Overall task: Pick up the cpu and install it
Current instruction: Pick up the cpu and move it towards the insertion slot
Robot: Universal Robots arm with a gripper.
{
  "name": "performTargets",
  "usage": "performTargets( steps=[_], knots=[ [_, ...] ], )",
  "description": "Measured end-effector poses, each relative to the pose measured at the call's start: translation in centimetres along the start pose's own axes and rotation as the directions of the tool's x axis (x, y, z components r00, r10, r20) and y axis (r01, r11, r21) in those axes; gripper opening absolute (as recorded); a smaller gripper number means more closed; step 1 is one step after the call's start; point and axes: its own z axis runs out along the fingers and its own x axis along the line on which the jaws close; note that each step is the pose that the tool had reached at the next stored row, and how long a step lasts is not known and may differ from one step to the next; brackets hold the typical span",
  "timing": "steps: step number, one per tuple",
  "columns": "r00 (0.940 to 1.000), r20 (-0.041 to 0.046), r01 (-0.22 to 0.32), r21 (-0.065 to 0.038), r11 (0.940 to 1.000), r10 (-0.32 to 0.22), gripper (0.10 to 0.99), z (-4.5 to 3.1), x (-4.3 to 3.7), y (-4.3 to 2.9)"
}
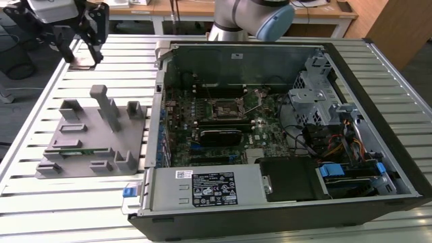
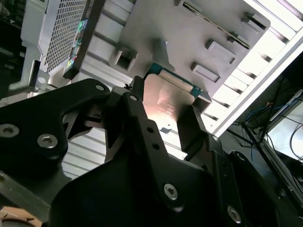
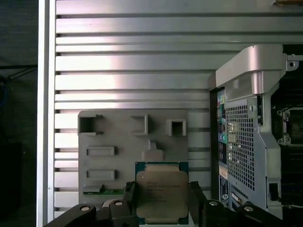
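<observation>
Two fingers of the gripper pinch the cpu by opposite edges, held clear of the table near the tray, beside the case. The socket lies well apart; such a thin edge grip could let it tilt or slip and seat crooked.

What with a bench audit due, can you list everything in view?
cpu: one, silvery with green edge, held between the jaws
fixture tray: one, grey, on the table
memory stick: one, green, in the tray
computer case: one, black, open, at the exterior view's right of the tray
motherboard socket: one, black-framed, inside the case
table: one, silver slats
arm: one, grey and blue, behind the case
gripper: one, black, jaws shut on the cpu
</observation>
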Motion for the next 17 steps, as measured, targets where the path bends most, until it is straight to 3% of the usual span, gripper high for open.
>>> performTargets(
  steps=[17],
  knots=[
    [1.0, 0.0, -0.003, 0.0, 1.0, 0.003, 0.525, 0.21, -6.78, 0.71]
  ],
)
